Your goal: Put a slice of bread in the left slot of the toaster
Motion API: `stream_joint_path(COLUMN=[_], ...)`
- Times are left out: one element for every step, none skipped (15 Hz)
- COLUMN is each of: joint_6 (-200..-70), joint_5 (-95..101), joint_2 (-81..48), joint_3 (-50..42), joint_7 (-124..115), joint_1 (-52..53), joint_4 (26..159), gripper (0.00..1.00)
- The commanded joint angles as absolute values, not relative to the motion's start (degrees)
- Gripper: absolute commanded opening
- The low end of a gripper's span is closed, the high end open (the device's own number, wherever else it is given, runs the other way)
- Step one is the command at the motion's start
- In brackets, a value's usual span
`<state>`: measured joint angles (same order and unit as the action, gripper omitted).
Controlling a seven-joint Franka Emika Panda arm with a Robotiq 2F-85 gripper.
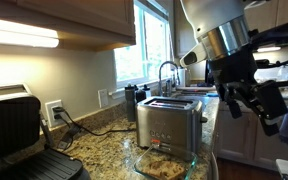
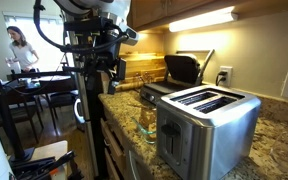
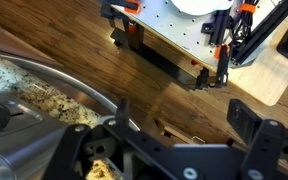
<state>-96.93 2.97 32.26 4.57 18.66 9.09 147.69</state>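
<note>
The brushed steel toaster [image 1: 170, 122] stands on the granite counter, both top slots empty; it also shows in an exterior view [image 2: 209, 122]. A slice of bread [image 1: 162, 160] lies in a clear glass dish [image 1: 189, 168] right in front of the toaster, and the dish also shows in an exterior view [image 2: 147, 120]. My gripper [image 1: 264, 108] hangs in the air beyond the counter's edge, away from the toaster and higher than it. It is open and empty. In the wrist view the gripper [image 3: 181, 113] looks down at the wooden floor.
A black hinged grill press [image 1: 14, 130] sits on the counter past the toaster. A sink tap [image 1: 166, 72] and window lie behind. The granite counter edge [image 3: 29, 85] shows in the wrist view. A wheeled equipment cart [image 3: 179, 35] stands on the floor. A person [image 2: 19, 48] stands far back.
</note>
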Motion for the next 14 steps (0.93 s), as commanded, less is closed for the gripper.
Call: stream_joint_path(joint_6=[-97.93, -98.13, -98.21, -98.40, -98.65, -98.79, -98.98, -99.23, -99.33, -99.79, -99.86, -100.21, -100.42, -100.78], joint_5=[1.54, 1.17, 0.85, 0.35, -0.07, -0.52, -0.87, -1.19, -1.40, -1.70, -1.91, -2.04, -2.12, -2.17], joint_2=[30.86, 30.44, 30.12, 29.51, 29.10, 28.60, 28.19, 27.74, 27.33, 27.00, 26.61, 26.28, 25.97, 25.58], joint_3=[5.29, 5.58, 5.80, 6.17, 6.41, 6.74, 7.05, 7.32, 7.54, 7.82, 7.96, 8.12, 8.22, 8.20], joint_7=[16.44, 16.22, 16.12, 15.73, 15.55, 15.32, 15.11, 14.84, 14.66, 14.27, 14.29, 14.15, 14.07, 14.05], joint_1=[10.76, 11.05, 11.32, 11.59, 11.83, 12.04, 12.15, 12.35, 12.48, 12.52, 12.56, 12.52, 12.48, 12.36], joint_4=[146.93, 146.79, 146.59, 146.32, 146.13, 145.78, 145.52, 145.21, 144.89, 144.60, 144.24, 143.98, 143.73, 143.47], gripper=[1.00, 1.00, 1.00, 1.00, 1.00, 1.00, 1.00, 1.00, 1.00, 1.00, 1.00, 1.00, 1.00, 1.00])
